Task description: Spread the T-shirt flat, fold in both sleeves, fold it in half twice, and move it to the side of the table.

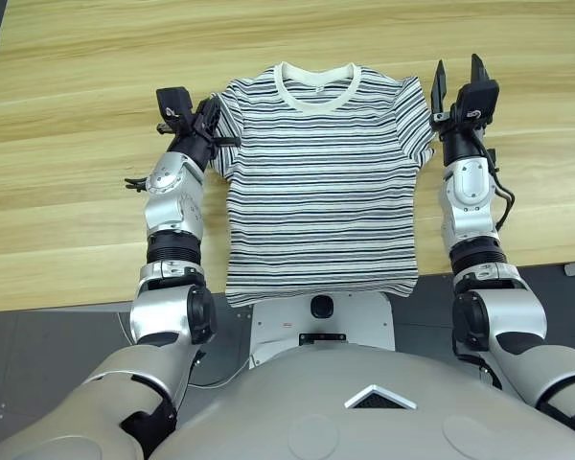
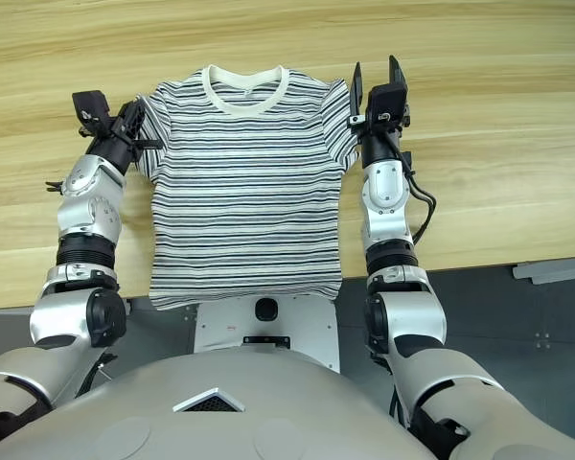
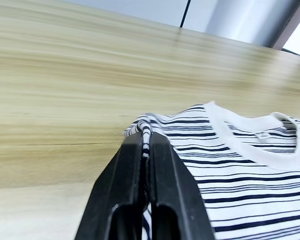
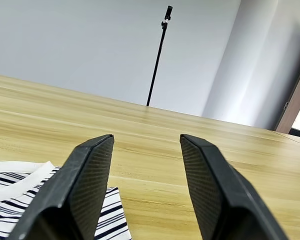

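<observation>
While the shirt (image 1: 321,192) lies flat on the bench (image 1: 77,96), the left hand (image 3: 146,142) is clenched on its left sleeve (image 1: 226,144), likely to fold it inward; the right hand (image 1: 458,81), released, hovers beside the other sleeve (image 1: 417,125).

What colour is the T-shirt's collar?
The collar is plain cream-white, no stripes; the left eye view shows it best.

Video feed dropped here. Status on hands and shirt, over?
Left hand shut on sleeve edge of T-shirt. Right hand open, beside other sleeve. T-shirt spread flat on table, sleeves unfolded, hem at near edge.
</observation>
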You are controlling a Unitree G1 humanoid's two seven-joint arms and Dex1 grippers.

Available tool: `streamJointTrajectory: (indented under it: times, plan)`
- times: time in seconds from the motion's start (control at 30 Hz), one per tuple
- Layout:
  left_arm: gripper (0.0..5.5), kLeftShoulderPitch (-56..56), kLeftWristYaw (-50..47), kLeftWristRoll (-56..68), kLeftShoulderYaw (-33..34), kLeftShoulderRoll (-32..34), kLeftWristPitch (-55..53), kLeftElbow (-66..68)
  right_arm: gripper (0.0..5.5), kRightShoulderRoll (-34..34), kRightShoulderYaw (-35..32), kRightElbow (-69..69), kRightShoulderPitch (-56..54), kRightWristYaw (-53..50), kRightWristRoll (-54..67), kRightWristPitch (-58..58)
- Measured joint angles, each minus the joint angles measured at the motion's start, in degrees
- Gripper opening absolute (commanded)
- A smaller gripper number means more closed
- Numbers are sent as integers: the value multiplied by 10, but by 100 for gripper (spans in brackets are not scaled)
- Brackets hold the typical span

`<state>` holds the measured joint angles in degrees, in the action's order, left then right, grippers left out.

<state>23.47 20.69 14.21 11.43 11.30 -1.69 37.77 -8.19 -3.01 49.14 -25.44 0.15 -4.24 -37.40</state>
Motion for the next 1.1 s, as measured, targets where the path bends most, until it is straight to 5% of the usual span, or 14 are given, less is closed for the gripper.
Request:
streamJointTrajectory:
  times: [0.53,0.87,1.1]
  plan:
    - [13,-15,-16,-39,-61,-51,-12,24,245,7,2,12,-4,-6,-1,-5]
    - [163,-11,0,-43,-69,-68,10,29,245,8,6,21,-5,-7,-1,-11]
    - [163,-58,27,-37,-101,-74,-35,-148,245,10,8,25,-6,-5,0,-12]
